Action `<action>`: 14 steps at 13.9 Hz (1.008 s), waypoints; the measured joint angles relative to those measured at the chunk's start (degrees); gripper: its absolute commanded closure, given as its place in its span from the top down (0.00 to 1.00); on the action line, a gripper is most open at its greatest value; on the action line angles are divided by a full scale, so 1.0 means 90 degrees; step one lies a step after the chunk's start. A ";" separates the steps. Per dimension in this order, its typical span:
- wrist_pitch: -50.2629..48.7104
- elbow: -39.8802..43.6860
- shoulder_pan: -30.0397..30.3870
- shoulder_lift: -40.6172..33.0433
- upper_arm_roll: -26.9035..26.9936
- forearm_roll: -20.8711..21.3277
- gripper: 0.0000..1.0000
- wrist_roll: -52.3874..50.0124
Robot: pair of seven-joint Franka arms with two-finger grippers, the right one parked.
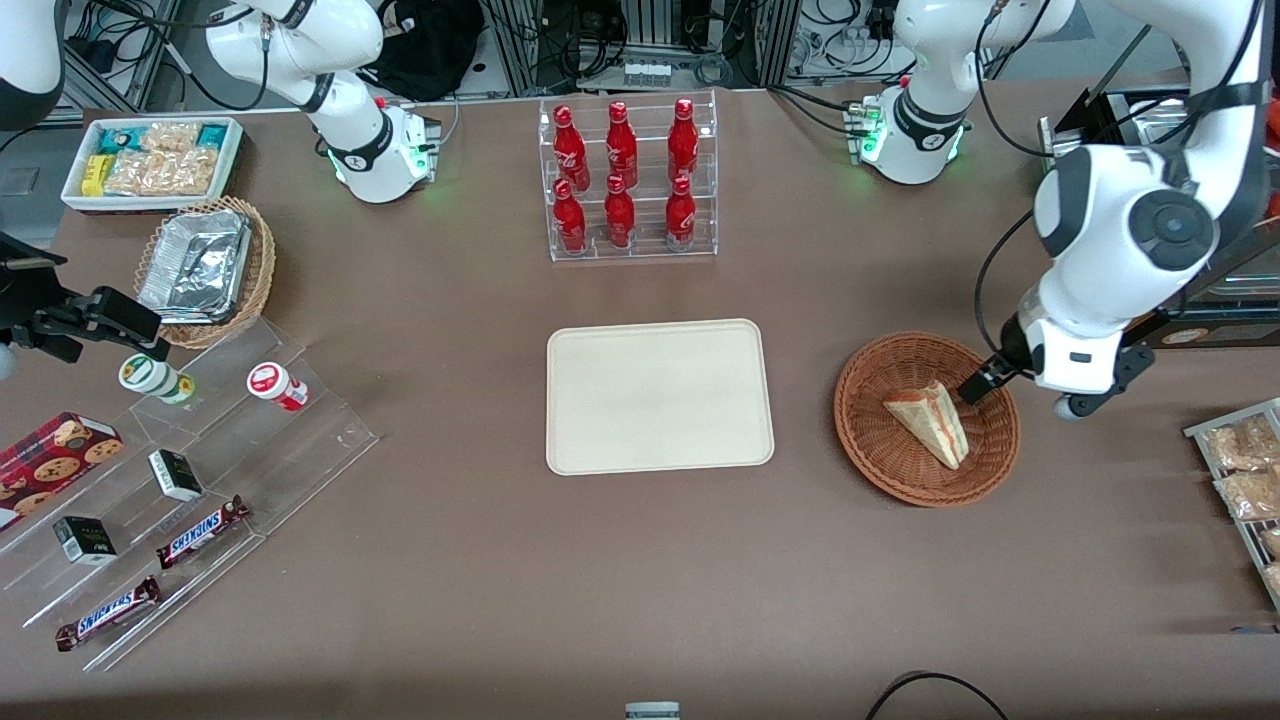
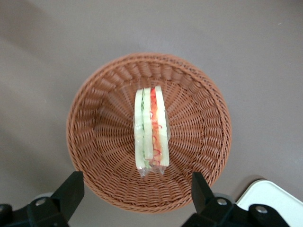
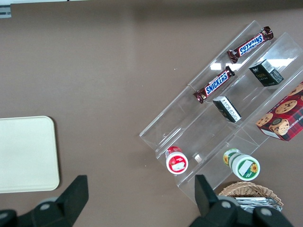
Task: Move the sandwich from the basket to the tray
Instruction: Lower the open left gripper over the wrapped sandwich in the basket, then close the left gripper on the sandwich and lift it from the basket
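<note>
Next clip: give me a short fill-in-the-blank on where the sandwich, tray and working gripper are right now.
1. The sandwich lies in the ____.
2. The tray holds ____ items.
3. The gripper hovers over the basket with its fingers ____.
4. Six red ____ stand in the clear rack, farther from the front camera than the tray.

Missing words: basket; no; open; bottles
</note>
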 measured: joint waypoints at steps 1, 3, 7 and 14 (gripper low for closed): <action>0.0024 -0.0016 -0.0001 0.0093 -0.0059 0.0000 1.00 -0.0211; 0.0188 -0.0033 -0.0002 0.0299 -0.0121 0.0000 1.00 -0.0454; 0.0428 -0.0045 -0.0003 0.0694 -0.0167 0.0000 1.00 -0.0531; 0.1002 -0.0073 -0.0003 0.1296 -0.0168 0.0013 1.00 -0.0532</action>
